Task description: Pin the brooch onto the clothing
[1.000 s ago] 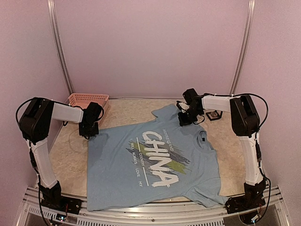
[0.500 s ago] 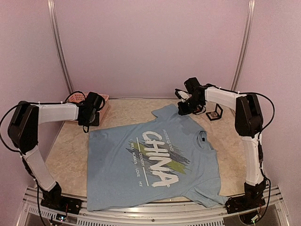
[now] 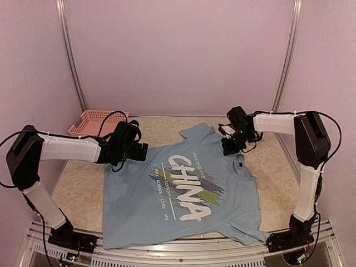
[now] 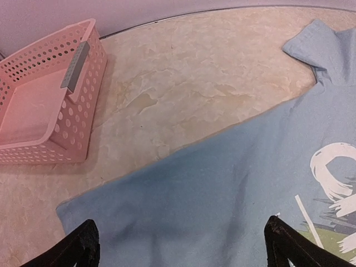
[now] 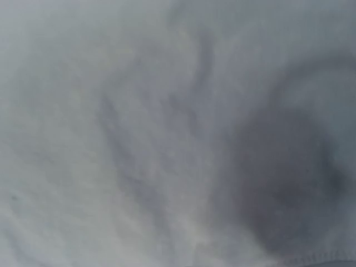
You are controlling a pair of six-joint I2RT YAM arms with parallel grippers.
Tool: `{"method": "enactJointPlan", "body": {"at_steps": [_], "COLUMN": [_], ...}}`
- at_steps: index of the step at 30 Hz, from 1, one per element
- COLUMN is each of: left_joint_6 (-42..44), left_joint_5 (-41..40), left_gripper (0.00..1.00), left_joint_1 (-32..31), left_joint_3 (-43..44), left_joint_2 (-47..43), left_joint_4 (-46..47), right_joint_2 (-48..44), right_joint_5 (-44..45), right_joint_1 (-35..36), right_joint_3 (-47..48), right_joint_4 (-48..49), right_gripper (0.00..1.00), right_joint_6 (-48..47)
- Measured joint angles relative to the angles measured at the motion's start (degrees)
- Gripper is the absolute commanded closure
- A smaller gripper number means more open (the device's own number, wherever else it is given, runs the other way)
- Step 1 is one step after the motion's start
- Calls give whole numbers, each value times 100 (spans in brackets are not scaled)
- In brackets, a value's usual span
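Hovering left gripper (image 3: 139, 151), jaws spread wide, empty, over flat light blue CHINA T-shirt (image 3: 183, 194) edge; pink basket (image 4: 83, 105) ahead-left | right gripper (image 3: 229, 149) closed tight, low on T-shirt beside its dark collar, hold unclear.

Light blue cloth T-shirt (image 3: 139, 206), matt, soft, faintly creased, pink perforated plastic basket (image 4: 83, 105) at upper left, slight sheen, beige marbled tabletop (image 4: 183, 83), smooth, low gloss
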Motion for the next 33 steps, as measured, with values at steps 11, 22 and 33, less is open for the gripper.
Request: {"method": "enactJointPlan", "body": {"at_steps": [11, 22, 33], "left_joint_6": [599, 798, 846], "left_joint_5": [-273, -352, -420], "left_gripper": [1, 1, 1], "left_joint_1": [-212, -225, -225], "left_joint_3": [-144, 164, 457], "left_joint_2": [-542, -160, 428], "left_joint_4": [1141, 1137, 964], "right_joint_2": [404, 2553, 3401], "right_joint_5": [579, 1137, 1252], "right_joint_1": [-439, -859, -938], "right_joint_3": [1263, 4087, 4859], "right_joint_4": [446, 479, 402], "right_gripper": [57, 62, 50], "right_joint_6": [168, -116, -417]}}
